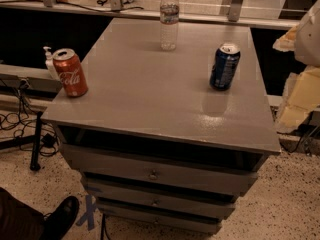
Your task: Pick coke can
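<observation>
Camera view: a grey cabinet top [150,101] is shown from above and in front, with drawers [155,174] beneath it in the lower middle of the frame. The coke can [70,73] is seen upright at the left edge of the top, in the left part of the frame, its white script turned toward the camera. A dark blue can [224,66] is placed upright toward the right side, well apart from it, and a clear water bottle [169,19] is set near the far edge at upper centre. A small pump bottle [49,61] is partly hidden just behind the red can. The gripper is partly seen in the frame, as a pale shape [306,31] at the upper right edge. Whether the hand is open or closed cannot be told. Nothing is touching the coke can, and it rests on the surface. The task is judged to be at its very start: the approach, the grasp and the lift are all left to be done.
</observation>
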Robot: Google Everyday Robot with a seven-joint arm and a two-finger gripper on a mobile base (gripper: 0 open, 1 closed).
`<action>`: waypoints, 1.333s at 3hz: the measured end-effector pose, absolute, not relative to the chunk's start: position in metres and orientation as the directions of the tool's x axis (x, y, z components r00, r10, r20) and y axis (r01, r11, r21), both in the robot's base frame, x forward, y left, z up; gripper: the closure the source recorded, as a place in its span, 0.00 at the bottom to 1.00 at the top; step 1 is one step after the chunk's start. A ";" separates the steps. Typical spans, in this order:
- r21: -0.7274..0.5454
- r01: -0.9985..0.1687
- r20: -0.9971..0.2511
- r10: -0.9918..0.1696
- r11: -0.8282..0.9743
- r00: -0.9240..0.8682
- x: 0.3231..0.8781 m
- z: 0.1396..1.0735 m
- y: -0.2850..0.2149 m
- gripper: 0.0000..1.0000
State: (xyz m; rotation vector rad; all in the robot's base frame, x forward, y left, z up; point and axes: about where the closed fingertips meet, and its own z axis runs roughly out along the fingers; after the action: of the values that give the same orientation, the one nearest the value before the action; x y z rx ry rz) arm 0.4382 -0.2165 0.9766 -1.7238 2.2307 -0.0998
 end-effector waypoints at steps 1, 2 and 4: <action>-0.247 -0.931 -0.207 -0.953 0.270 -0.221 0.438 0.977 -0.217 0.00; -0.219 -0.923 -0.287 -0.925 0.315 -0.248 0.433 0.975 -0.210 0.00; -0.073 -0.901 -0.611 -0.733 0.428 -0.299 0.419 0.942 -0.118 0.00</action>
State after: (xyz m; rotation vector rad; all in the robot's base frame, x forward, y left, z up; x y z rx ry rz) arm 0.4188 -0.1176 0.9419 -1.3728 2.1140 0.3827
